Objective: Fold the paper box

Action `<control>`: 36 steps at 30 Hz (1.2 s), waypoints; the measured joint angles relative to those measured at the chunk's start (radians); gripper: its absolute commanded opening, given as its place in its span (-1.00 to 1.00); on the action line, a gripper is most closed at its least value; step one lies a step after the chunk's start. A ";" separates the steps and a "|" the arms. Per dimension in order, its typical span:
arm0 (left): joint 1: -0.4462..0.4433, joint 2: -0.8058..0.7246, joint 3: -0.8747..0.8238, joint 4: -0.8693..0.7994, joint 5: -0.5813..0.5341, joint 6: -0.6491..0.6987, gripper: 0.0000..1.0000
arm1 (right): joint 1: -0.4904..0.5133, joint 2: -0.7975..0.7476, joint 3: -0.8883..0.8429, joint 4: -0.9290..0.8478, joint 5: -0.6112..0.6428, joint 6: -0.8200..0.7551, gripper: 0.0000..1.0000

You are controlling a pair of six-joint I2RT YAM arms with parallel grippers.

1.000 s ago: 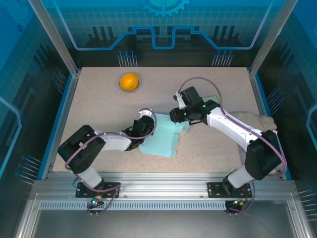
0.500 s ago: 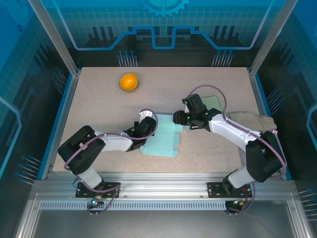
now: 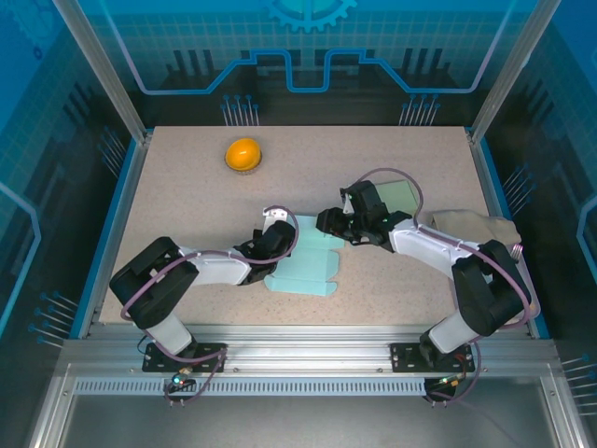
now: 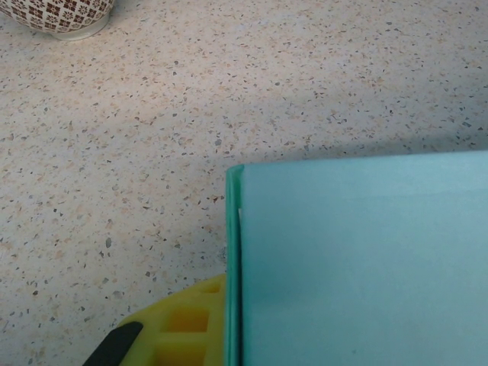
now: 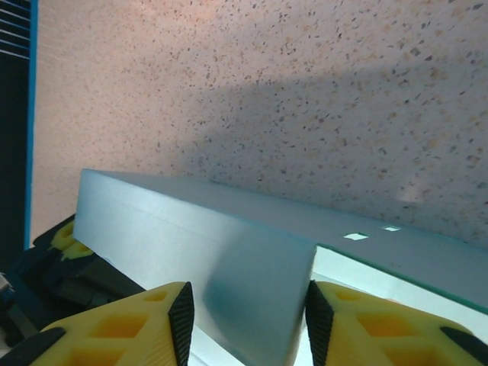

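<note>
Robot lab cell: aluminium frame (image 3: pixel 298 347), blue enclosure panels (image 3: pixel 308 47), speckled worktable (image 3: pixel 187 196)

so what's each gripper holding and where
Left gripper pinches the left edge of the teal paper box; right gripper straddles its raised flap, grip unclear.

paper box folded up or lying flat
Partly folded: several walls of the paper box stand up off the table, and one flap is raised between the right fingers.
</note>
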 measured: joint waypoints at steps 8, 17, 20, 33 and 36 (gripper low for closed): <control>-0.005 0.000 0.008 -0.026 -0.017 -0.026 -1.00 | -0.005 0.000 -0.020 0.043 0.001 0.055 -0.36; -0.008 0.002 0.026 -0.058 -0.023 -0.034 -1.00 | -0.005 -0.064 -0.051 0.009 0.040 0.000 -0.11; -0.008 0.002 0.027 -0.063 -0.024 -0.042 -1.00 | -0.005 -0.115 -0.076 -0.010 0.062 -0.030 -0.15; -0.011 0.006 0.040 -0.082 -0.031 -0.051 -1.00 | -0.064 -0.070 -0.077 -0.037 0.169 -0.205 -0.61; -0.011 0.008 0.043 -0.086 -0.031 -0.051 -1.00 | -0.064 -0.014 -0.077 -0.052 0.203 -0.240 -0.64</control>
